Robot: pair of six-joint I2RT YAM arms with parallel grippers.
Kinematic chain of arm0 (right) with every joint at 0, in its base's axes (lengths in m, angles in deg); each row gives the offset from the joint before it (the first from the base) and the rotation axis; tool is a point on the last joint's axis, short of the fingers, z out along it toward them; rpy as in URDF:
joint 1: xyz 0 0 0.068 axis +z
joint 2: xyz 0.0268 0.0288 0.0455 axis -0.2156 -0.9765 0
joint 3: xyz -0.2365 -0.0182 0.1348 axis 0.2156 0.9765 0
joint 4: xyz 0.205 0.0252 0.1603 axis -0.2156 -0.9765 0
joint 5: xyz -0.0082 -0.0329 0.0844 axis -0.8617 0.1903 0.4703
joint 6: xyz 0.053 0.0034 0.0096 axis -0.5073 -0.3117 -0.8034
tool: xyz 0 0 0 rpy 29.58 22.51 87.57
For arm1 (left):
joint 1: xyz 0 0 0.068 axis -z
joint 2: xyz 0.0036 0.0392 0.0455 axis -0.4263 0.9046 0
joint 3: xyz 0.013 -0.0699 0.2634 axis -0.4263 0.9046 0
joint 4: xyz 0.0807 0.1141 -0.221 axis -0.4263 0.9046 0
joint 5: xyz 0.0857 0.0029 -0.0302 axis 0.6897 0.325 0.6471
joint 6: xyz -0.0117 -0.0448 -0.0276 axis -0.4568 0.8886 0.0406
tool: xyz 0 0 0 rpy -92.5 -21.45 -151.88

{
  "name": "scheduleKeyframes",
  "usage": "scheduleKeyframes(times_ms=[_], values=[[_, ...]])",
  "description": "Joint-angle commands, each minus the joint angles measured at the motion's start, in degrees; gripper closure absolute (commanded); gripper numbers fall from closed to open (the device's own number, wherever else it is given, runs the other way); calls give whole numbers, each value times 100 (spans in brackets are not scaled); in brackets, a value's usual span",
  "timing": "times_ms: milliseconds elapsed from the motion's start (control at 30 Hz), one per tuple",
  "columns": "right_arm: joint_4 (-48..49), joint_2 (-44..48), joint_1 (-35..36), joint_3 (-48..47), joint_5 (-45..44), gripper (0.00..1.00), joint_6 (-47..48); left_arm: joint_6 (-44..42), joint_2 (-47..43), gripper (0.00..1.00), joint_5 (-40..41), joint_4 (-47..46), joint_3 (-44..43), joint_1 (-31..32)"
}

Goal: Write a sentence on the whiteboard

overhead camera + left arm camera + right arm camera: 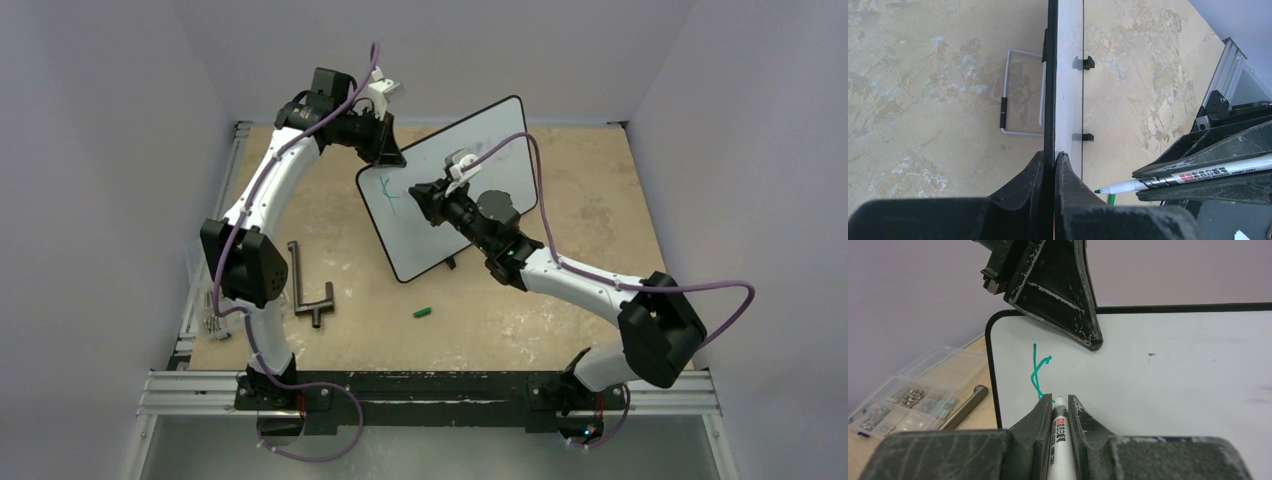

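Note:
The whiteboard [405, 235] stands tilted at mid-table, its face toward the right arm. My left gripper [1054, 154] is shut on the whiteboard [1068, 75] at its top edge near the left corner, one finger on each side. My right gripper [1059, 399] is shut on a white marker [1058, 440] whose green tip is just off the whiteboard [1173, 390]. Of the sentence, only a green K-like letter shows, near the upper left corner and just above the marker tip. In the top view the right gripper [415, 190] sits beside that letter [388, 195].
A green marker cap [422, 312] lies on the table in front of the board. A black T-shaped tool [310, 295] lies to the left. A clear parts box [903, 400] sits at the table's left edge. The board's wire stand [1018, 95] rests behind it.

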Motion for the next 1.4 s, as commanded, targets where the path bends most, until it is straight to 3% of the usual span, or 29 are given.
scheduleKeyframes(times_ms=[0, 1000, 1367], values=[[263, -137, -26, -233, 128, 100, -105, -634, 224, 100, 1060, 812, 295, 217], [-44, -684, -255, -1007, 109, 100, -106, -669, 180, 100, 1139, 791, 358, 296], [-94, -629, -263, -883, 132, 100, -92, -652, 163, 100, 1136, 789, 334, 298]])
